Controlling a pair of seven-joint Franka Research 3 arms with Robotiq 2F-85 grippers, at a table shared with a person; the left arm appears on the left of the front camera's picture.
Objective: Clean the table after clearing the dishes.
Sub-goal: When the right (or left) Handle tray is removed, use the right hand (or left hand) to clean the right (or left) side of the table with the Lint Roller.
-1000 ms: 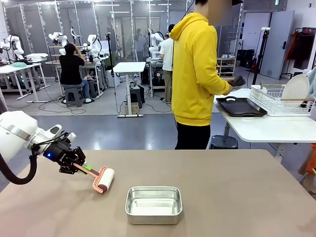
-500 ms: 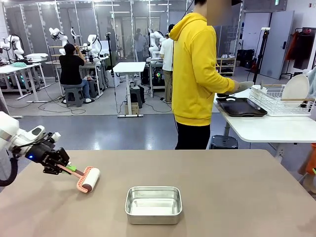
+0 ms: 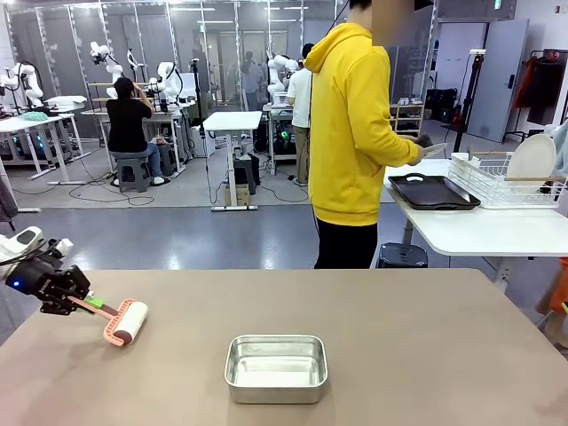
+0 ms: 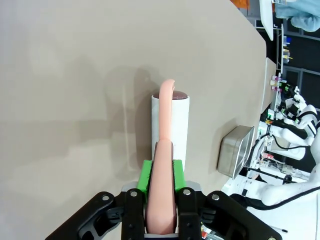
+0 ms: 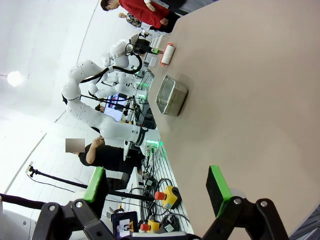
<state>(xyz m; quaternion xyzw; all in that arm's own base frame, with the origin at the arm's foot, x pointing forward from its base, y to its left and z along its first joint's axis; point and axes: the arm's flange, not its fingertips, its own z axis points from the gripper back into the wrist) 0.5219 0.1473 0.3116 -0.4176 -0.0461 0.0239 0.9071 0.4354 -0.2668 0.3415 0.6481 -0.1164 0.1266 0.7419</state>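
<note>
Front: our left gripper (image 3: 73, 300) is pinching a pink lint roller (image 3: 122, 322) resting on the table (image 3: 426, 355); a steel pan (image 3: 276, 366) is sitting mid-table. Left wrist: green pads (image 4: 145, 174) are clamping the handle. Right wrist: our right gripper (image 5: 157, 186) is hanging spread, holding nothing.

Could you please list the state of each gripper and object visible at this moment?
left gripper: jaws shut on the lint roller's pink handle
lint roller: held, its white roll on the table
right gripper: jaws open, holding nothing
steel pan: upright on the table, looks empty
table: steel pan and lint roller still on it
dark tray: flat on the white side table
white plate: standing on edge in the wire rack
</note>
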